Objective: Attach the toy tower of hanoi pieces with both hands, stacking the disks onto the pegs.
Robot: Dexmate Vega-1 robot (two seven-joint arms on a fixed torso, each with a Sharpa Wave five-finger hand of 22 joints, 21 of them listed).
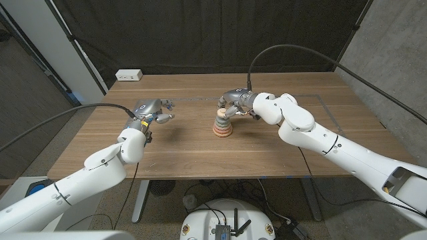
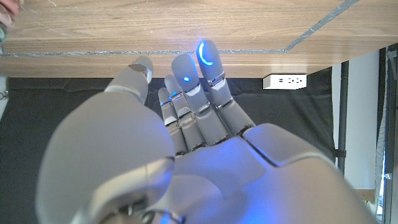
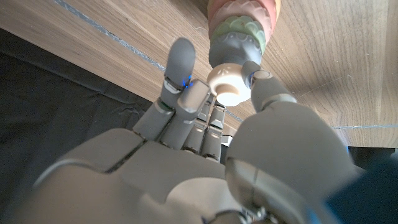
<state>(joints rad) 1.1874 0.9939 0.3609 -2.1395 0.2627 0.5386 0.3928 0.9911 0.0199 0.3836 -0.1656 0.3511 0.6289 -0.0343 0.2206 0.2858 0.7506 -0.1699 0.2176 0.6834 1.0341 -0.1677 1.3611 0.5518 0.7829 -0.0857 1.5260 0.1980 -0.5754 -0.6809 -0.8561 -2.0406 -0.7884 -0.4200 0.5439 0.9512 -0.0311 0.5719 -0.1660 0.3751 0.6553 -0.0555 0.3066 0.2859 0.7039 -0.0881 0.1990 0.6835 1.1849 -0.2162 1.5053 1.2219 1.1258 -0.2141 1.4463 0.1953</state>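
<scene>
One stack point(image 1: 222, 125) of coloured disks is seen near the middle of the table point(image 1: 200, 150), topped by a cream knob point(image 3: 228, 85). That knob is pinched between thumb and fingers point(image 3: 180, 68) of the right hand point(image 1: 235, 101) — held from the side. The left hand point(image 1: 152, 111) is kept well to the left of the stack, fingers partly curled, nothing in it. A white power strip point(image 1: 129, 75) lies at the table's far edge, beyond that hand.
</scene>
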